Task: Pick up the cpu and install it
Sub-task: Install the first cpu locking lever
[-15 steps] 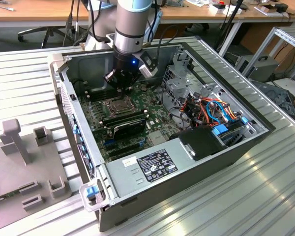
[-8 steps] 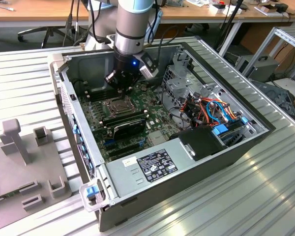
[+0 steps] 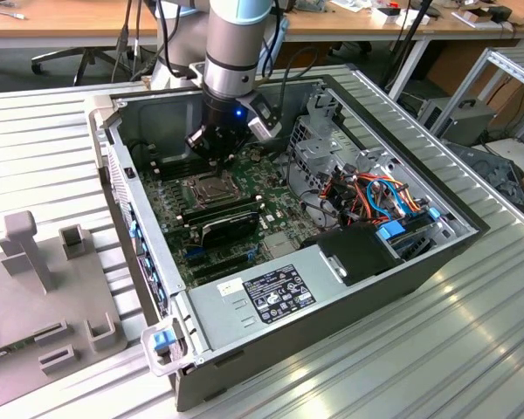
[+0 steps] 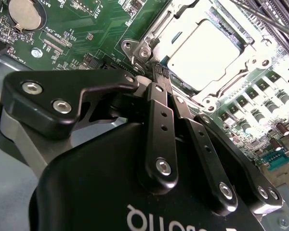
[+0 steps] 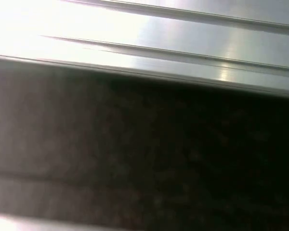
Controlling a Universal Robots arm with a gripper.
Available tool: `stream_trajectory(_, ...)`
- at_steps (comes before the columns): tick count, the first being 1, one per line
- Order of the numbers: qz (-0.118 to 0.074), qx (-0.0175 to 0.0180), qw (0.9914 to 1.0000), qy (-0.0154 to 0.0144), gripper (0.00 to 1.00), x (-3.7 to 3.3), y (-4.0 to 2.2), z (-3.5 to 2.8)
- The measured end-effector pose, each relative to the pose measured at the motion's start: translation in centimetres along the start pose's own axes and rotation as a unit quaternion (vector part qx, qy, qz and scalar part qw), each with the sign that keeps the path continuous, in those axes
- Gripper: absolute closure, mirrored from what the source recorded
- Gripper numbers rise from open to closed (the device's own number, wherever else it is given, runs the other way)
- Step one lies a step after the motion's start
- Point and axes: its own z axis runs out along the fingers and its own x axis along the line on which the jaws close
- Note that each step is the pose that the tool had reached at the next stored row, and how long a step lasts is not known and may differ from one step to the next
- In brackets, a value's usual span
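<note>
Cpu (image 4: pixel 202 50) already seated in the socket (image 4: pixel 149 41); frame unlatched. Tool (image 4: pixel 159 72) clenched, empty, just beside the socket corner.

A: What does the work surface look like?

B: A ribbed aluminium table (image 3: pixel 437 349) made of long parallel slats; it reflects light brightly at the near right of the exterior view. The same slats (image 5: pixel 183 43) appear in the first wrist view, next to a dark surface.

A: What stands behind the table?

B: A long wooden desk (image 3: pixel 61 22) runs along the far side, strewn with small items. An office chair base (image 3: pixel 79 59) with castors sits beneath it at the far left.

A: And on the right?

B: A metal shelf frame (image 3: pixel 506 74) stands at the far right, with grey equipment boxes (image 3: pixel 458 118) on the floor beside it.

A: The floor?

B: Dark grey under the desk.
</note>
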Motion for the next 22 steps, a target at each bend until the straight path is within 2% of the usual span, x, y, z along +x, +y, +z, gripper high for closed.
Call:
stream_trajectory(6, 0.0, 0.0034, 0.99999, 0.0006, 0.89, -0.18, -0.01, 0.4)
stream_trajectory(8, 0.0, 0.0053, 0.99998, 0.0022, 0.89, -0.27, 0.04, 0.36)
stream_trajectory(11, 0.0, 0.0068, 0.99998, 0.0017, 0.89, -0.24, 0.18, 0.27)
stream_trajectory(13, 0.0, 0.0076, 0.99997, 0.0026, 0.89, -0.22, 0.36, 0.18)
stream_trajectory(17, 0.0, 0.0075, 0.99997, 0.0027, 0.89, -0.28, 0.74, 0.19)
stream_trajectory(21, 0.0, 0.0076, 0.99997, 0.0029, 0.89, -0.3, 0.81, 0.1)
stream_trajectory(22, 0.0, 0.0057, 0.99998, 0.0013, 0.89, -0.41, 0.93, -0.02)
